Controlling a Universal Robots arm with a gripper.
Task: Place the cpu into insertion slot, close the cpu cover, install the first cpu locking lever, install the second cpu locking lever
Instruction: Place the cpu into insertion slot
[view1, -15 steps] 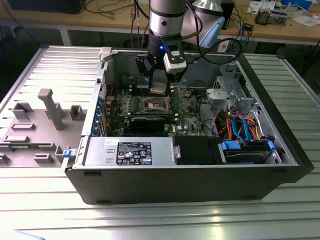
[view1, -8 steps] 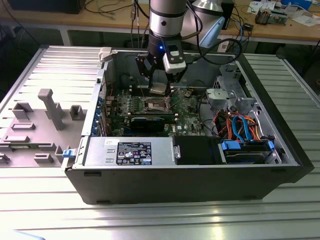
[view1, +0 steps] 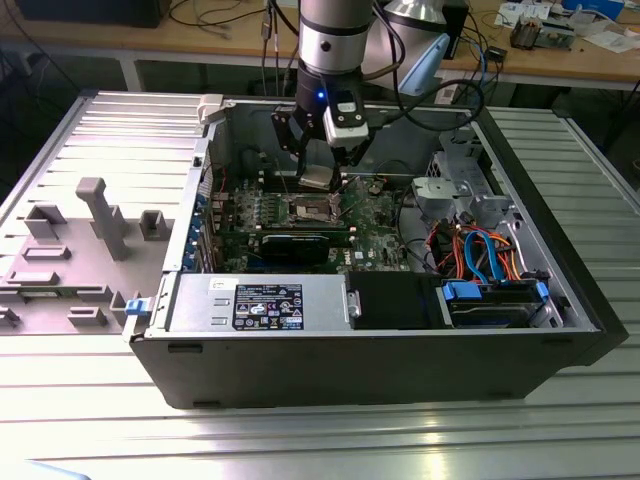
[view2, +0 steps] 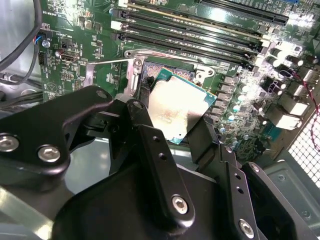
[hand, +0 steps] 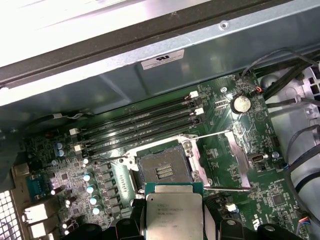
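Exterior view: our gripper (view1: 318, 172) is clenched on the cpu (view1: 316, 181), held above the insertion slot (view1: 310, 208), at 12 o'clock from the black card (view1: 300, 246)
Second wrist view: fingers (view2: 206, 139) pinch the cpu's opposite edges
First wrist view: slot bare, cpu cover (hand: 240, 155) swung open
Progress: we judge nothing is seated yet; placing, cover and both levers remain

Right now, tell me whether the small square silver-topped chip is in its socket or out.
Out. The small square silver-topped cpu sits clamped in the gripper above the square metal-rimmed insertion slot, whose dark centre lies bare.

The silver-topped cpu (hand: 173, 216) hangs above the empty insertion slot (hand: 165, 172), cpu cover (hand: 240, 159) flipped open.
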